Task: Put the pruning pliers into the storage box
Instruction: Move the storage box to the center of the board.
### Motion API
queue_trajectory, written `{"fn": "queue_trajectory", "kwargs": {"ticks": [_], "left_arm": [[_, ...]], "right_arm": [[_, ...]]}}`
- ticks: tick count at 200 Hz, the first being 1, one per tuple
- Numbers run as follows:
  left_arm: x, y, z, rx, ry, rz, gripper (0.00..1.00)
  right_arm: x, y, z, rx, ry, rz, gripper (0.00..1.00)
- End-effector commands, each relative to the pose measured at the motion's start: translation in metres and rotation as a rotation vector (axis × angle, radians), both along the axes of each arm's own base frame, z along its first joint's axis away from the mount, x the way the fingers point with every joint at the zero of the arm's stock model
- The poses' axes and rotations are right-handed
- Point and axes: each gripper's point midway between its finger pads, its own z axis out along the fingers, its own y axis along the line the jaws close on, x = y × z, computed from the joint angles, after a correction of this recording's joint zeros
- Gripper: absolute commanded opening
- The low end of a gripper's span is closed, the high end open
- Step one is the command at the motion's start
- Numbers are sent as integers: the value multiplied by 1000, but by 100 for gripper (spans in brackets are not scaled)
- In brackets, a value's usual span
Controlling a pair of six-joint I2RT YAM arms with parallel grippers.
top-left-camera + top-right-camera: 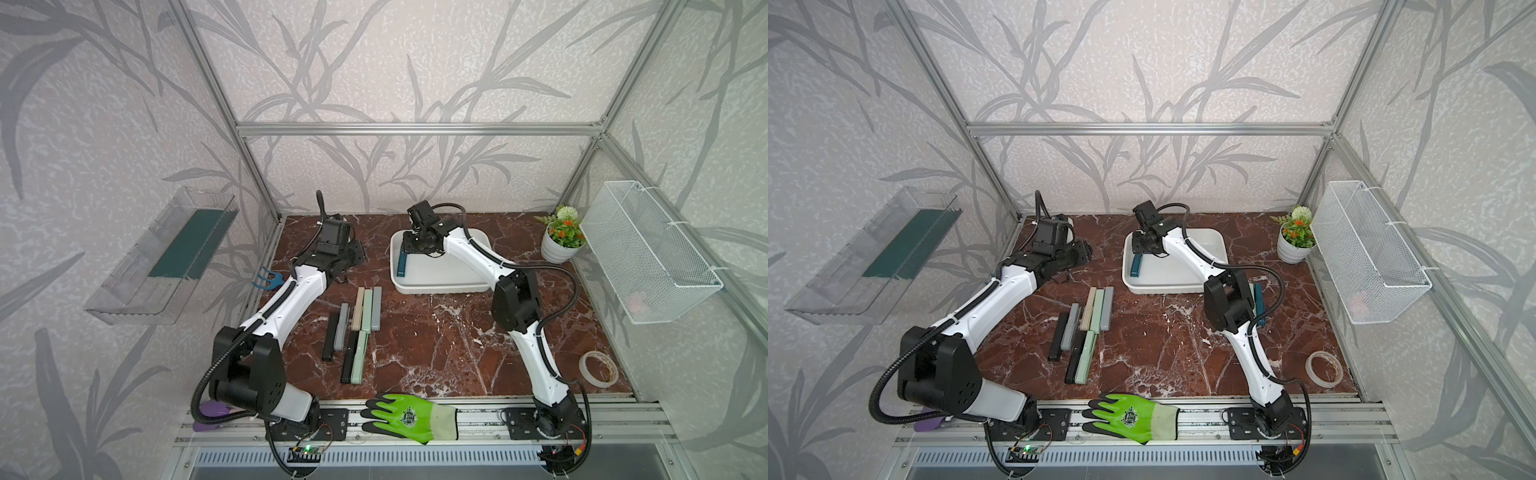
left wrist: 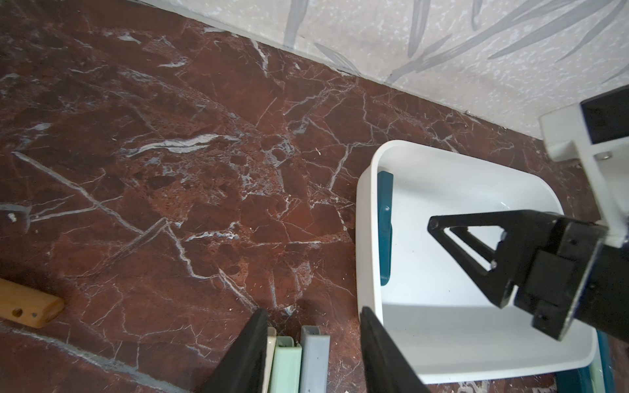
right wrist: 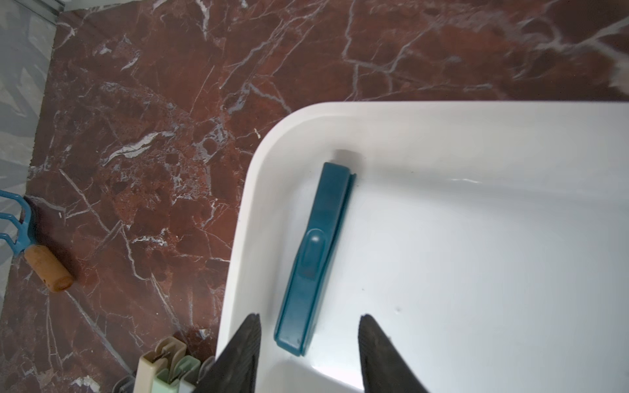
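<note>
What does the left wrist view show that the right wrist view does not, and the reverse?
Only the left wrist view: the right end effector seen from the side over the storage box, and a second teal pliers outside the box. Only the right wrist view: the blue rake tines and the slide button on the boxed teal pliers. Both: the box, the boxed teal pliers along its wall, the rake's wooden handle, ends of the pale pliers, the marble table.

Right arm [image 1: 465, 249] overhangs the storage box [image 1: 436, 286]; floor mostly bare.
</note>
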Motion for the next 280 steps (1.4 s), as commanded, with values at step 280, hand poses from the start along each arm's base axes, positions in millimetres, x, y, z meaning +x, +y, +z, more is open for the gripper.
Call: {"fn": "queue_trajectory", "kwargs": {"ticks": [280], "left_arm": [[19, -73, -29, -42, 69, -198, 37]], "right_arm": [[42, 21, -83, 18, 53, 28, 33]]}}
